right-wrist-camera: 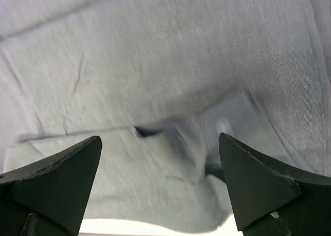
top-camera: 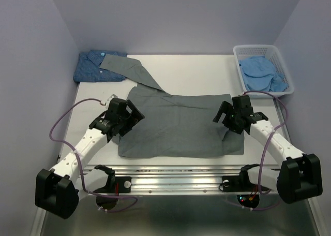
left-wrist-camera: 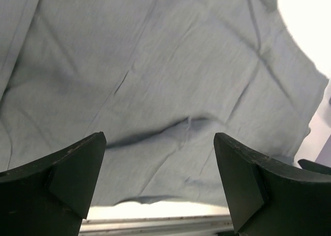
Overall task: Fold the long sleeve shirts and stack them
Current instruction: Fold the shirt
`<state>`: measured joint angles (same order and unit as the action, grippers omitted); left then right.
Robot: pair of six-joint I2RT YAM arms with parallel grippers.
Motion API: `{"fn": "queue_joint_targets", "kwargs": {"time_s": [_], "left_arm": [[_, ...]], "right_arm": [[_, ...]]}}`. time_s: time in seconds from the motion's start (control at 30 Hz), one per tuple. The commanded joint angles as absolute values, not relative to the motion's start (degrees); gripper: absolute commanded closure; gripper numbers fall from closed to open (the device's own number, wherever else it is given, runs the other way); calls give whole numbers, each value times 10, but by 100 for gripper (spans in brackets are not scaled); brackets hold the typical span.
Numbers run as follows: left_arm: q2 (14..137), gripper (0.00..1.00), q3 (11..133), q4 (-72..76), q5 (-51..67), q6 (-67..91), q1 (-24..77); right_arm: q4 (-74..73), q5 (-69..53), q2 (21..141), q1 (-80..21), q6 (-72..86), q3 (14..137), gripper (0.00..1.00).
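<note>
Both hands, left hand [left-wrist-camera: 160, 163] and right hand [right-wrist-camera: 160, 166], hang wide open with nothing in them, just above the grey shirt [top-camera: 176, 124] spread out mid-bench [top-camera: 201, 73]. Looks like folding this one is the step in hand. The body's roughly squared, but one sleeve [top-camera: 132, 70] trails off far left and lies across the dark blue shirt [top-camera: 93, 68] in the corner. I'd guess that sleeve needs pulling in first. Pale blue shirt [top-camera: 261, 73] sits crumpled in the basket [top-camera: 282, 57], well out of the way.
</note>
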<state>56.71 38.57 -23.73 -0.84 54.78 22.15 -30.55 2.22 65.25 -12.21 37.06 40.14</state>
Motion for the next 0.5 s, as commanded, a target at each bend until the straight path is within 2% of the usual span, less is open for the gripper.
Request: {"fn": "queue_joint_targets", "kwargs": {"time_s": [0.0, 0.1, 0.23, 0.3, 0.47], "left_arm": [[622, 1, 456, -239, -62, 508, 219], [645, 1, 485, -229, -56, 490, 208], [668, 1, 512, -213, -46, 462, 187], [684, 1, 524, -214, -47, 444, 176], [732, 1, 545, -157, -33, 410, 130]], "right_arm": [[-294, 52, 691, -126, 370, 429, 0], [-324, 65, 691, -126, 380, 431, 0], [-397, 175, 672, -126, 404, 455, 0], [-435, 192, 672, -126, 411, 465, 0], [-418, 216, 679, -126, 396, 503, 0]]}}
